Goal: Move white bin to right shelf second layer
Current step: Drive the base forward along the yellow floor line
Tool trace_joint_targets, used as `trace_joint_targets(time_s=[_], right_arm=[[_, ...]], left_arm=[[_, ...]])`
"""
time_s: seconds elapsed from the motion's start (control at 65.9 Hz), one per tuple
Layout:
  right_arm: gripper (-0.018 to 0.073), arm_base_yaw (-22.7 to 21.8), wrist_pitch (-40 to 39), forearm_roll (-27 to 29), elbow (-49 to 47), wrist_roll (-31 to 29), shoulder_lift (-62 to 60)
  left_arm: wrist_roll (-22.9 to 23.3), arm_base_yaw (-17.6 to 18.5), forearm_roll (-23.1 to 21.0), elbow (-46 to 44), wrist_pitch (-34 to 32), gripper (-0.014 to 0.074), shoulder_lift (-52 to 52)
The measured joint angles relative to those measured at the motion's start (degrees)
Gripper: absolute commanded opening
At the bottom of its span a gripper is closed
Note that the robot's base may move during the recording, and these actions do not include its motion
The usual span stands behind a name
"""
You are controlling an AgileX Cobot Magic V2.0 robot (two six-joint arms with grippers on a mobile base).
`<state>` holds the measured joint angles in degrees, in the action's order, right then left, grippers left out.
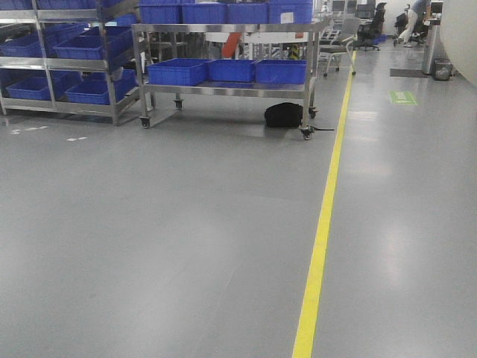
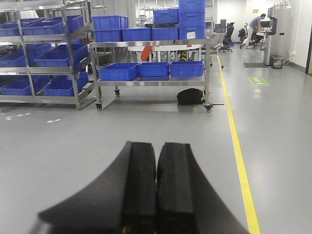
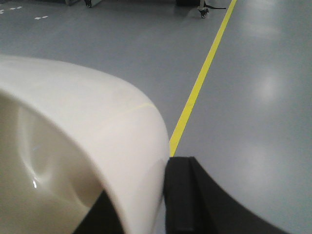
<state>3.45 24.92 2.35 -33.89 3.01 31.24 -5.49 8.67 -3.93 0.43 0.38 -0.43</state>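
Closest to the right wrist camera, the right gripper (image 3: 141,195) is clamped on one wall of the white bin (image 3: 87,107). One black finger (image 3: 181,195) sits outside the rim and the other shows dark inside the tub. The bin hangs clear of the grey floor (image 3: 253,97). Its open mouth is turned toward the camera and the lower left, with the glossy interior showing. Only a corner of the rim is in frame, so its long axis cannot be told. The left gripper (image 2: 157,146) is pinched closed on nothing, pads touching.

The likely trouble is the hold. A single-wall pinch on slick plastic could slip, or let the tub swing as the base drives, and a tilted bin might catch a rail on entry.

Farther off, the yellow line (image 1: 320,239) runs up to a steel cart (image 1: 223,89) of blue crates (image 1: 177,71), with a black bag (image 1: 283,115) beneath. The right shelf second layer can be picked out in the front and left wrist views.
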Motion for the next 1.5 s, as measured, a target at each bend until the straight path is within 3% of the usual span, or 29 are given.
trace_joint_targets(time_s=[1.503], right_arm=[[0.0024, 0.00, 0.03, 0.00, 0.00, 0.00, 0.00]], left_arm=[[0.00, 0.00, 0.00, 0.00, 0.00, 0.0085, 0.00]])
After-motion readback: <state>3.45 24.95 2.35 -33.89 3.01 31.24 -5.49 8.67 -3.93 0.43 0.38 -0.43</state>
